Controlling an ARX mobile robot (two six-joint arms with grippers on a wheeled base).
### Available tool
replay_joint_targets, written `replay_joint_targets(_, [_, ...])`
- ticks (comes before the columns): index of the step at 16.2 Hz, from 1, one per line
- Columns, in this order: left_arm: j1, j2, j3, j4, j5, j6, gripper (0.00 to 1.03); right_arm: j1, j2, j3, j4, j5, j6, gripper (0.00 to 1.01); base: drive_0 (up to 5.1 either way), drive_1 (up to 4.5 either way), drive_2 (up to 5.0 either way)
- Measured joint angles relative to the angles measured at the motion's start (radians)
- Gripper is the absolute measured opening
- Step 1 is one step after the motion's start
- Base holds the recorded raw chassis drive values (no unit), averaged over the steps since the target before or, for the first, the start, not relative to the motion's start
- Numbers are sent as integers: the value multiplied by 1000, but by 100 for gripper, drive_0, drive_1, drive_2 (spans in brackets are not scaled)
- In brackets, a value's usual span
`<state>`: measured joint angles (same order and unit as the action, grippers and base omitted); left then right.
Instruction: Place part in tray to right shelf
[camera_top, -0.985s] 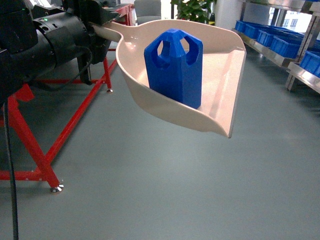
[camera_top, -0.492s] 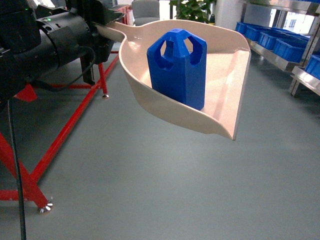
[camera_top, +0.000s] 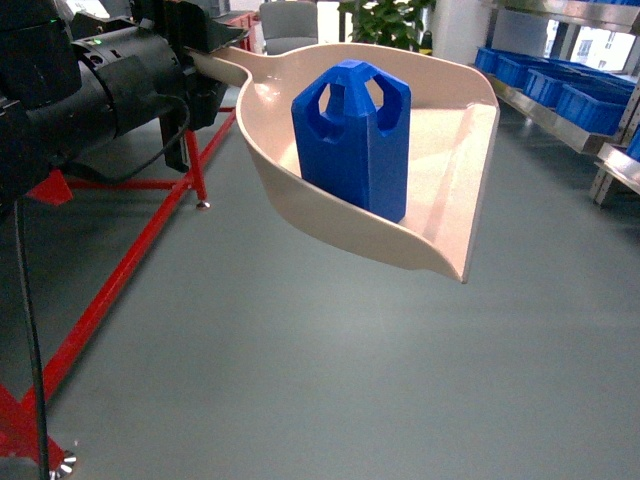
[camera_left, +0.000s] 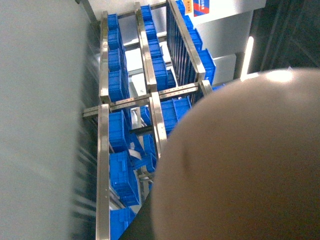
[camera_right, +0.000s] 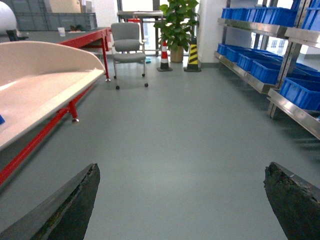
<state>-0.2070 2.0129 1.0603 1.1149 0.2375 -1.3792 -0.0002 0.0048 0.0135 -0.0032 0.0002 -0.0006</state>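
- One black left gripper (camera_top: 205, 45) clamps the smooth beige tray's (camera_top: 440, 140) handle at far left.
- Glossy blue part (camera_top: 350, 140), domed and looped, stands upright inside the tray.
- Steel shelf (camera_top: 560, 110) with ribbed blue crates (camera_top: 590, 100) lies far right.
- Right gripper (camera_right: 180, 200) shows rough dark fingers (camera_right: 65, 210) spread wide, holding nothing.

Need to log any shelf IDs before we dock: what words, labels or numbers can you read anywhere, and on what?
None can be read.
White box above the rack: a blue label patch, print blurred.
Part, tray, blue crates: no lettering visible.
Striped cone: yellow-black bands only, no words.
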Motion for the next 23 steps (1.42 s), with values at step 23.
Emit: replay_joint_targets(23, [-1, 0, 0, 7, -1, -1, 13, 0, 0, 0, 0, 0, 0, 98, -1, 431, -433])
